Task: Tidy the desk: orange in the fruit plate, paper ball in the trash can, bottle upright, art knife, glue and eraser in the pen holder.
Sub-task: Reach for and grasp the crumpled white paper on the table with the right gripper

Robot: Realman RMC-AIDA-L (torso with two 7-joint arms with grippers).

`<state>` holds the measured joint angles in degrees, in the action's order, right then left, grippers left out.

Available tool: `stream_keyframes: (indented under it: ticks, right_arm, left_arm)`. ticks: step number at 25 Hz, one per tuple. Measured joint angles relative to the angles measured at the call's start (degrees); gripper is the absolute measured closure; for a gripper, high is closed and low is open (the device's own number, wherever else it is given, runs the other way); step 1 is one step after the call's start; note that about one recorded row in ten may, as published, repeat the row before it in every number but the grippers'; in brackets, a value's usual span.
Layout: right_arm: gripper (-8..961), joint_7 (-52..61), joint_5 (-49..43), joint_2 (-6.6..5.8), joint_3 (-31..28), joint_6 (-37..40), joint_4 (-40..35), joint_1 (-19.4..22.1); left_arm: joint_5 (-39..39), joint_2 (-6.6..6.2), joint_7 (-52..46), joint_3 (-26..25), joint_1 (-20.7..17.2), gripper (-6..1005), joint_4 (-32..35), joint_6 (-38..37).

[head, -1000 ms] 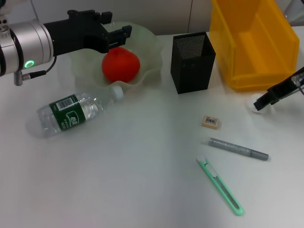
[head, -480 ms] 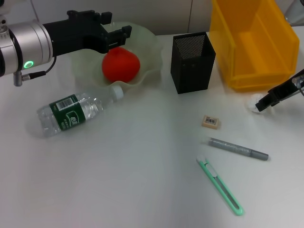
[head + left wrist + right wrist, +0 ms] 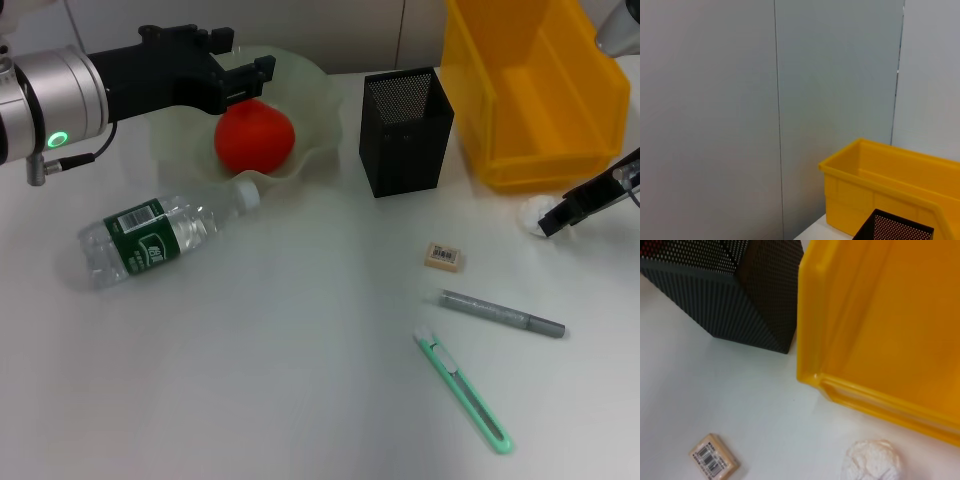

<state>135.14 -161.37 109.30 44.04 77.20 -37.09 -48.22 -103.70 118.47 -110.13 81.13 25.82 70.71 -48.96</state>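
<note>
Right gripper [image 3: 553,222] low beside the paper ball [image 3: 533,213], at 3 o'clock
Whether it is spread or clenched cannot be told; left gripper [image 3: 245,75] hangs spread, empty, over the orange [image 3: 254,136] in its plate [image 3: 318,105]

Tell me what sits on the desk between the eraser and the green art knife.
The head view shows the grey glue stick lying between the eraser and the art knife.

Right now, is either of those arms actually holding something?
Nothing held. The left end effector hangs open above the orange; the right end effector is beside the paper ball, not gripping it.
</note>
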Motion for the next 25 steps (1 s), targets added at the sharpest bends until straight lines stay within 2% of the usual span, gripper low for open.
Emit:
stream_keyframes:
  ticks: [8,16,19,20,21,23,25]
  right_arm:
    - [656,-0.3,0.2,0.16,0.0,0.3,-0.1,0.1]
    - [745,-0.8,0.3,1.1,0.0,1.2,-2.2,0.9]
    - [775,-0.8,0.3,2.01,0.0,2.6,-5.1,1.7]
    - [785,-0.8,0.4,2.78,0.0,3.9,-7.7,2.3]
    - [788,-0.8,0.4,2.78,0.0,3.9,-7.7,2.3]
    - [794,-0.8,0.4,3.92,0.0,5.6,-11.3,3.1]
    - [800,-0.5,0.4,4.33,0.0,6.8,-12.8,3.5]
  left_arm:
    - [0.0,0.01,0.0,0.0,-0.1,427,0.1,0.0]
    - [0.1,0.0,0.0,0.0,-0.1,427,0.1,0.0]
    - [0.1,0.0,0.0,0.0,-0.1,427,0.1,0.0]
    - [0.1,0.0,0.0,0.0,-0.1,427,0.1,0.0]
    - [0.1,0.0,0.0,0.0,-0.1,427,0.1,0.0]
    - [0.1,0.0,0.0,-0.3,-0.1,427,0.2,0.0]
    - [0.8,-0.03,0.0,-0.5,-0.1,427,0.6,0.0]
